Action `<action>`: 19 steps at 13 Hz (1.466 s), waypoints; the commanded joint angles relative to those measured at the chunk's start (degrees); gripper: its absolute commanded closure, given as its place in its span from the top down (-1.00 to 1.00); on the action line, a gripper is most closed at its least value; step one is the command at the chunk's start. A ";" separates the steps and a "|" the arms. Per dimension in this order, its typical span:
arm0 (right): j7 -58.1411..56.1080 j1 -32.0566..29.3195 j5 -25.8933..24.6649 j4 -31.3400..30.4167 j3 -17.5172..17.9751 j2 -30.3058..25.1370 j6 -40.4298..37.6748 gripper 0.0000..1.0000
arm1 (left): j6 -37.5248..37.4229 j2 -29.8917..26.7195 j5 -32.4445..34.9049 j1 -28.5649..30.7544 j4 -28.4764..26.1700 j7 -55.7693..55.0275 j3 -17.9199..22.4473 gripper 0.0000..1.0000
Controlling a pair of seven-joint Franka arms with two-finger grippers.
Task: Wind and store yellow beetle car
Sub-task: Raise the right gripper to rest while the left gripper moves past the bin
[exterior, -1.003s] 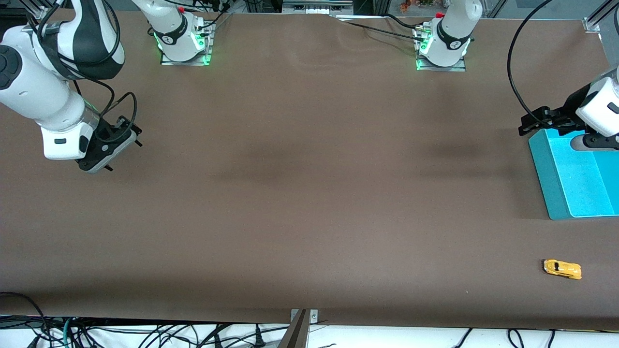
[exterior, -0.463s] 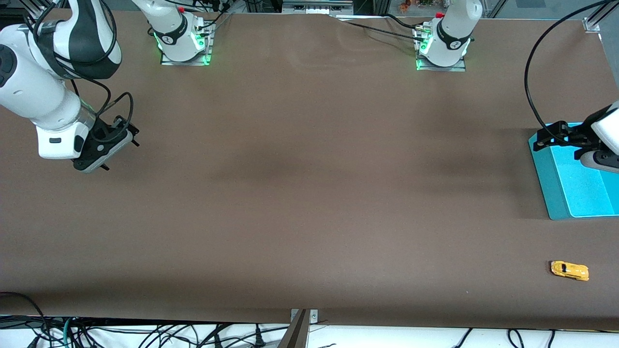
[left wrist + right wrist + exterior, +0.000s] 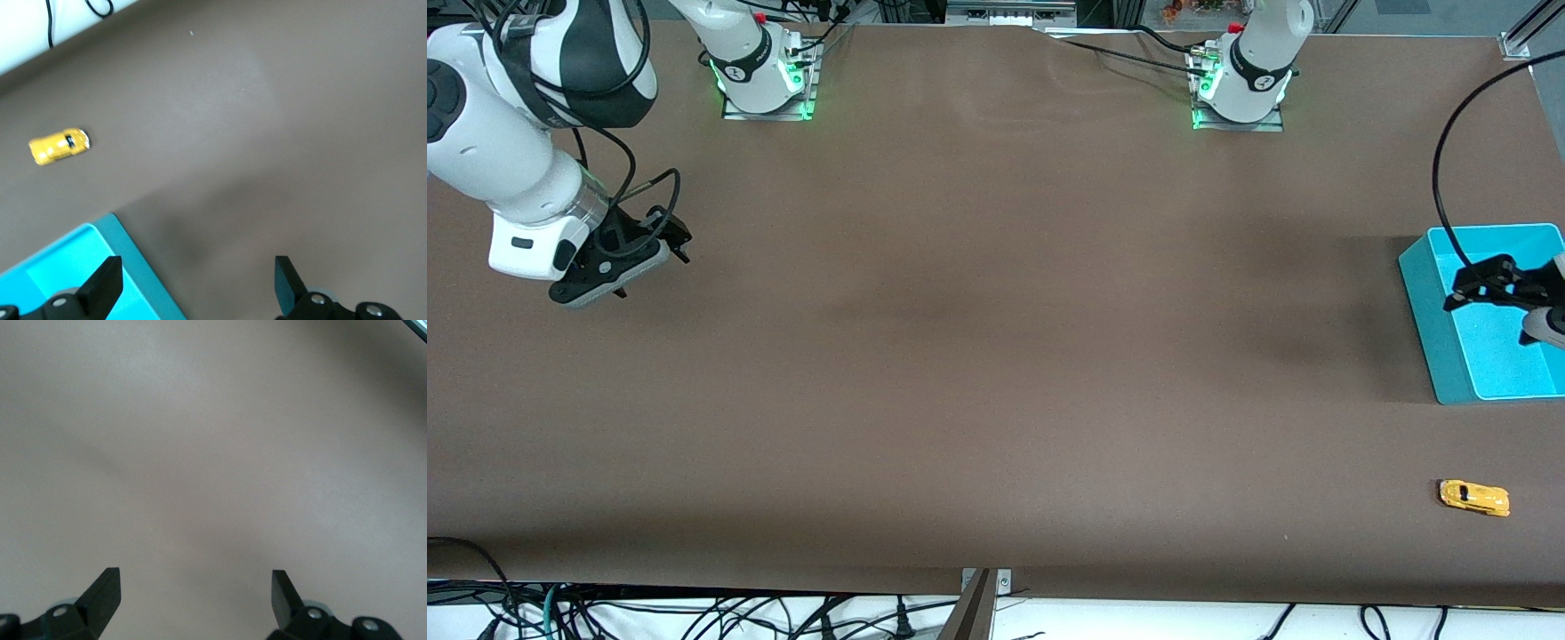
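The task looks under way; the car [image 3: 1473,497] sits alone on the table [image 3: 996,356] in the lower right of the front view, nearer the camera than the bin [image 3: 1440,347], well apart from it, and nothing touches it. In the left wrist view the car [image 3: 59,146] shows at the left edge, with a corner of the bin [image 3: 143,273] low in the frame.

The left gripper [image 3: 1485,286] hangs over the bin at the right edge of the front view; its jaws stand wide apart and hold nothing, as the left wrist view shows. The right gripper [image 3: 609,267] hovers over bare table in the upper left of the front view, jaws likewise spread wide and empty; that arm seems to wait.

So only the winding appears done; by my reading the car is not yet picked up, not stored, and the bin shows no contents where it can be seen. What is left: reach the car, grasp it, then put it in the bin, presumably the place to store it.
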 commanded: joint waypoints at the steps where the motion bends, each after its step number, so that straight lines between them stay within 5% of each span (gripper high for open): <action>1: 3.17 1.58 0.97 1.59 -1.85 -1.30 -3.57 1.00 | 2.54 4.56 0.96 2.71 5.09 9.90 -0.35 1.00; 5: 9.60 2.20 3.52 8.08 -2.38 -3.32 -16.84 1.00 | 10.88 10.19 0.35 8.78 5.53 26.32 -0.53 1.00; 9: 9.51 4.57 8.18 9.85 -10.19 -5.61 -20.28 1.00 | 22.29 17.21 -3.95 14.23 5.62 45.39 -0.53 1.00; 19: 15.04 4.92 7.48 11.17 -9.59 -3.50 -20.73 1.00 | 48.08 27.24 -4.31 15.12 5.61 67.15 -1.05 1.00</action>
